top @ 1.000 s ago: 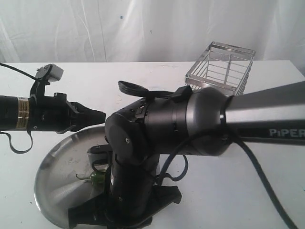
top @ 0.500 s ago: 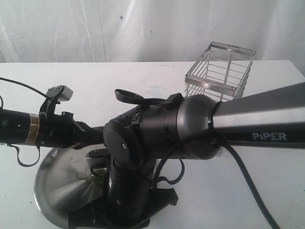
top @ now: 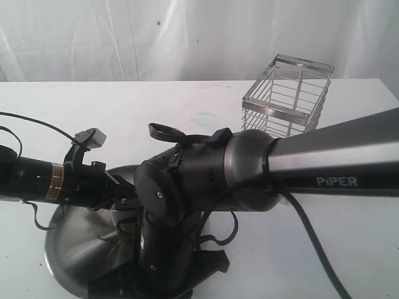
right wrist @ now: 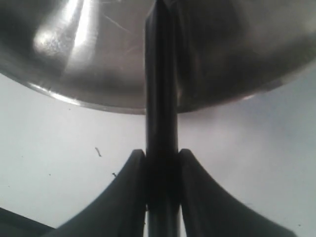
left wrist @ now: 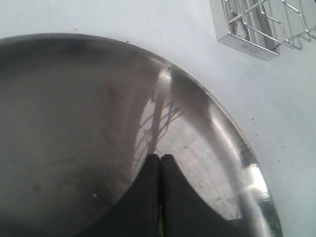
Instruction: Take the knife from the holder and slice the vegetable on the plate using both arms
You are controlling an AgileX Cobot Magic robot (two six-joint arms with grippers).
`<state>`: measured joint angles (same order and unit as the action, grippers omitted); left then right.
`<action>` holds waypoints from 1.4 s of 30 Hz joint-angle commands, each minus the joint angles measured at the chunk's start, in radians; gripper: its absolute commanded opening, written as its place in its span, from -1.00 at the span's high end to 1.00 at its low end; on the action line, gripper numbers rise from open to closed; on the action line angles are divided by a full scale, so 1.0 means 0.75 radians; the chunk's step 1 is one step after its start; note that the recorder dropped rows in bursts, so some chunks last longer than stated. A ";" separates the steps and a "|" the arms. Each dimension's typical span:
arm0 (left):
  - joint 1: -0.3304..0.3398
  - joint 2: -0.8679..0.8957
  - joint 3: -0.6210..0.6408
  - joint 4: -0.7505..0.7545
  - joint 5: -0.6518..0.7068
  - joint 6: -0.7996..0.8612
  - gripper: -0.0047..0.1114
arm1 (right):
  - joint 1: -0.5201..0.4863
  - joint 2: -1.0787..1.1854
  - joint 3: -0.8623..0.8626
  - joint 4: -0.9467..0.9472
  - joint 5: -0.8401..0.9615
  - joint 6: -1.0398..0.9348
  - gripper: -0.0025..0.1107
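Right tool (right wrist: 161,170) gripping knife (right wrist: 160,98), plate (right wrist: 89,64) beneath

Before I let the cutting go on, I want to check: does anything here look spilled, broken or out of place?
Nothing stands out. The holder stands upright on the table, the plate lies flat and unspilled, and the right gripper holds the knife straight over it. The vegetable is mostly hidden behind the arms.

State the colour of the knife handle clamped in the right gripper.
Black: the slim black knife handle between the right gripper fingers shows best in the right wrist view.
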<state>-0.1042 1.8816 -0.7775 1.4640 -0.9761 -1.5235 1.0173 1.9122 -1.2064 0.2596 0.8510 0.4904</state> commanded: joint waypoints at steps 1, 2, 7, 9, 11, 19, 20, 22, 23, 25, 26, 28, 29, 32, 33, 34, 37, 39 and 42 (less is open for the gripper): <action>-0.052 -0.005 0.001 -0.006 0.034 0.007 0.92 | -0.014 -0.004 -0.007 0.013 -0.011 -0.026 0.96; -0.059 -0.005 0.001 0.002 0.041 0.007 0.92 | -0.014 -0.004 -0.007 0.013 -0.011 -0.026 0.96; -0.063 -0.005 0.001 0.014 0.075 0.007 0.92 | -0.014 -0.004 -0.007 0.013 -0.013 -0.026 0.96; -0.063 -0.005 0.001 0.014 0.103 0.007 0.92 | -0.014 -0.004 -0.007 0.013 -0.016 -0.026 0.96; -0.063 -0.005 0.001 0.021 0.145 0.007 0.92 | -0.014 -0.004 -0.007 0.013 -0.016 -0.026 0.96; -0.063 -0.005 0.001 0.093 0.229 -0.038 0.92 | -0.014 -0.004 -0.007 0.013 -0.022 -0.026 0.96; -0.063 -0.005 0.003 0.098 0.244 -0.038 0.92 | -0.014 -0.004 -0.007 0.013 -0.022 -0.026 0.96; -0.063 -0.005 0.033 0.081 0.287 -0.032 0.92 | -0.014 -0.004 -0.007 0.013 -0.022 -0.026 0.96; -0.063 0.001 0.054 0.057 0.333 -0.032 0.92 | -0.014 -0.004 -0.007 0.013 -0.015 -0.023 0.96; -0.063 0.020 0.071 0.018 0.376 -0.029 0.92 | -0.014 -0.004 -0.007 0.013 0.013 -0.023 0.96; -0.063 0.027 0.074 0.008 0.376 -0.027 0.92 | -0.014 -0.004 -0.007 0.013 0.021 -0.023 0.96; -0.063 0.036 0.074 0.002 0.355 -0.027 0.92 | -0.014 -0.004 -0.007 0.037 0.052 -0.023 0.96; -0.063 0.036 0.074 0.002 0.355 -0.027 0.92 | -0.014 -0.004 -0.007 0.061 0.088 -0.023 0.96; -0.063 0.036 0.074 -0.011 0.355 -0.027 0.92 | -0.014 -0.004 -0.007 0.074 0.115 -0.028 0.96; -0.063 0.036 0.074 -0.019 0.352 -0.027 0.92 | -0.014 -0.004 -0.007 0.068 0.108 -0.030 0.96; -0.063 0.036 0.074 -0.031 0.339 -0.018 0.92 | -0.014 -0.004 -0.007 0.068 0.070 -0.033 0.96; -0.063 0.031 0.071 -0.098 0.250 0.008 0.92 | -0.014 -0.004 -0.007 0.058 0.006 -0.036 0.96; -0.060 -0.007 0.071 -0.183 0.225 0.085 0.92 | -0.014 -0.004 -0.007 0.048 -0.017 -0.036 0.96; -0.020 -0.065 0.065 -0.271 0.190 0.113 0.92 | -0.014 -0.016 -0.007 0.038 -0.044 -0.036 0.96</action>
<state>-0.1428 1.8740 -0.7321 1.3075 -0.8257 -1.4667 1.0173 1.9122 -1.2073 0.3057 0.8446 0.4700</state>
